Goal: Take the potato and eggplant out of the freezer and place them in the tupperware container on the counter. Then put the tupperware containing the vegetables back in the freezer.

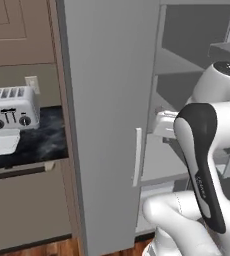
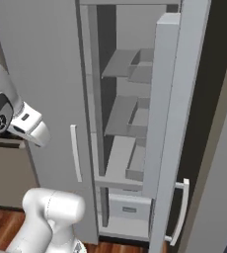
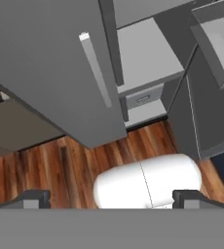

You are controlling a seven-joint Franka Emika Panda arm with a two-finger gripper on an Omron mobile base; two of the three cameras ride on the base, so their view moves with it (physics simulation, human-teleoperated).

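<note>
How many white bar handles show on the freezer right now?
2. The left handle is on the flat grey door beside the shelves; the right handle sits low on the swung-open door. More may be hidden.

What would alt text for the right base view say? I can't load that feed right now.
A tall grey freezer stands with its right door swung open, showing bare grey inner shelves and a grey drawer at the bottom. A white vertical bar handle marks the closed left door, and the white robot arm rises at lower left over brown wooden floor.
</note>
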